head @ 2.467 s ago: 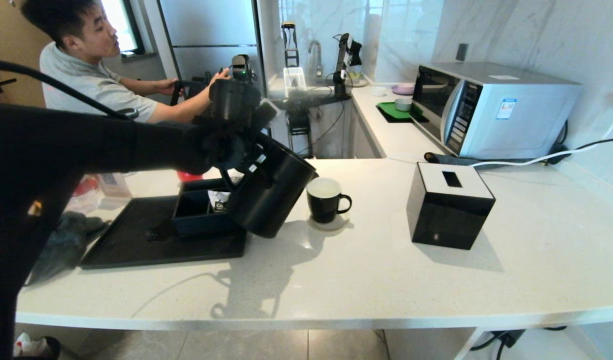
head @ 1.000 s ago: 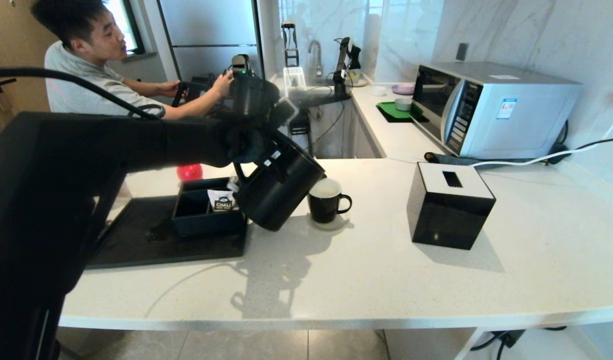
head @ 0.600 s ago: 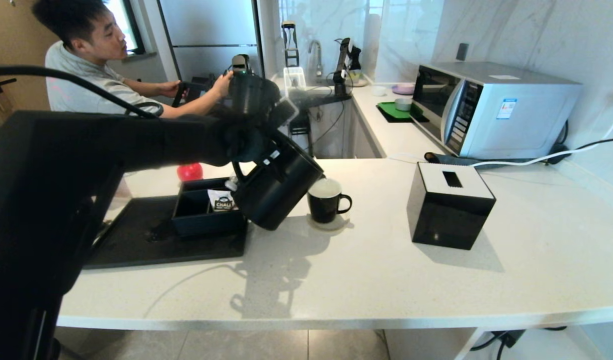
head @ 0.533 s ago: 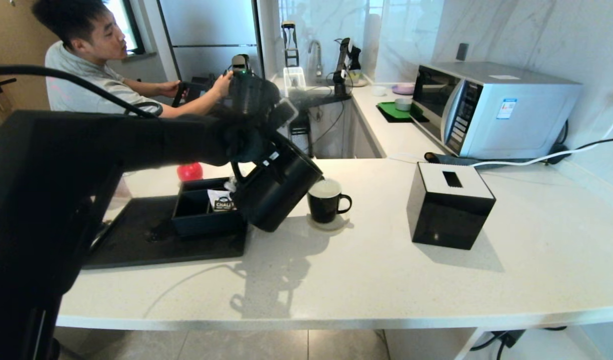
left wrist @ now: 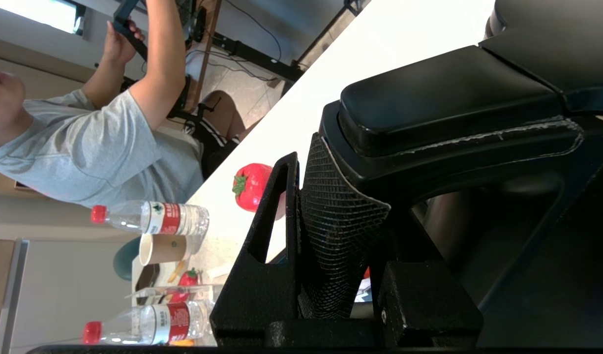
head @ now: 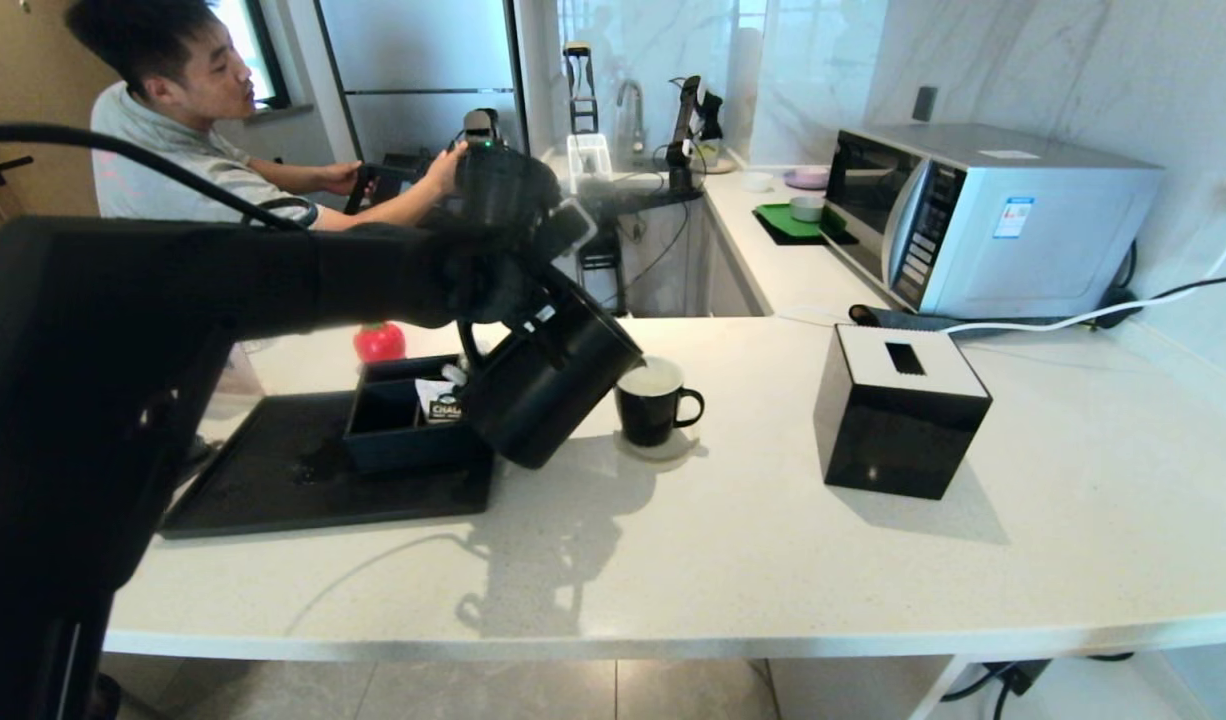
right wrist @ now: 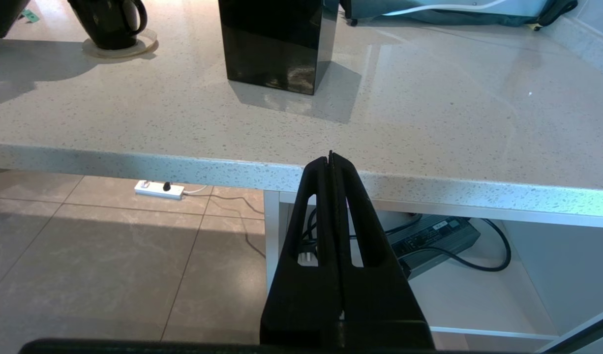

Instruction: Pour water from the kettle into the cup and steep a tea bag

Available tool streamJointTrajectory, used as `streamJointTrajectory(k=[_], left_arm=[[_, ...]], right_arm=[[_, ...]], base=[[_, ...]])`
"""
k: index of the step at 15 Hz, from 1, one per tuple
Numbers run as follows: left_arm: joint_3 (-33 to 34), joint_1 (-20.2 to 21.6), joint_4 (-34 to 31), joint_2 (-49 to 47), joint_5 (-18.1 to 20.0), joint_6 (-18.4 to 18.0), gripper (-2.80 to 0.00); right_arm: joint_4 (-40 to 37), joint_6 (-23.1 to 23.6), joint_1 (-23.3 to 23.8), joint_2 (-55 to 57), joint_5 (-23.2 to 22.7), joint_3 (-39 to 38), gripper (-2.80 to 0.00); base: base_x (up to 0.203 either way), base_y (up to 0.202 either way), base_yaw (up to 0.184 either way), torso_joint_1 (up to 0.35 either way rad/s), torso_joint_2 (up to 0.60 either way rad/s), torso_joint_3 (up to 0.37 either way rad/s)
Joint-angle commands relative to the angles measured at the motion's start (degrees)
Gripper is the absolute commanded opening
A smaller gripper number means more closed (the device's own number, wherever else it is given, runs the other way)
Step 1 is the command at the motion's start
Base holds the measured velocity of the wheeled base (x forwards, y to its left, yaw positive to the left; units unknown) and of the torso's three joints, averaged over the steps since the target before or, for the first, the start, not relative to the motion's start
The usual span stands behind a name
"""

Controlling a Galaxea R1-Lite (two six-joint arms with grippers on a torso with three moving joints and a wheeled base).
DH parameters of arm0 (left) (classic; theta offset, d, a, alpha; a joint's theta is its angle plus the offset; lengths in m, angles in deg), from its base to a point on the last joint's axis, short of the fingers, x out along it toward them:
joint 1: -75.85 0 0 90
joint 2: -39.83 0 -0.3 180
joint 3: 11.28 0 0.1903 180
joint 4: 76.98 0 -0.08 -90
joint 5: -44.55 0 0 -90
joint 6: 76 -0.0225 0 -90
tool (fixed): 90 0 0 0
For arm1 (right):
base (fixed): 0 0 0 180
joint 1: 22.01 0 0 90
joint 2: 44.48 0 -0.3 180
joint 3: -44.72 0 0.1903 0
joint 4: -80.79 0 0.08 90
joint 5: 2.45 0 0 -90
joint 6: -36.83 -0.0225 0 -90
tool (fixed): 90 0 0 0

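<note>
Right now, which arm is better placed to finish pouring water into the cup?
Left. The left gripper is shut on the kettle handle, tilted with its spout at the cup. The right gripper hangs shut below the counter edge.

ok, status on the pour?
Left gripper shut on tall matte-black kettle's handle, kettle tipped over small black mug. Right gripper shut, parked below the counter edge. Nothing blocking.

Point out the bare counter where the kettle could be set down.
Bare counter runs along the front edge, before the black tray and tissue box. Another patch lies between cup and tissue box. Crowded: the tray's organizer, beside the tilted kettle.
</note>
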Motion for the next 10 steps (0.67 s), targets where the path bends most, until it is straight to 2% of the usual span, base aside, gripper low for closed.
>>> streamJointTrajectory(k=[1, 10], left_arm=[[0.0, 0.0, -0.3, 0.4, -0.2, -0.3, -2.80], [0.0, 0.1, -3.2, 1.3, -1.3, -0.9, -2.80]], right_arm=[[0.0, 0.0, 0.0, 0.1, 0.0, 0.0, -2.80], [0.0, 0.0, 0.0, 0.1, 0.0, 0.0, -2.80]], base=[[0.000, 0.000, 0.000, 0.000, 0.00, 0.000], [0.000, 0.000, 0.000, 0.000, 0.00, 0.000]])
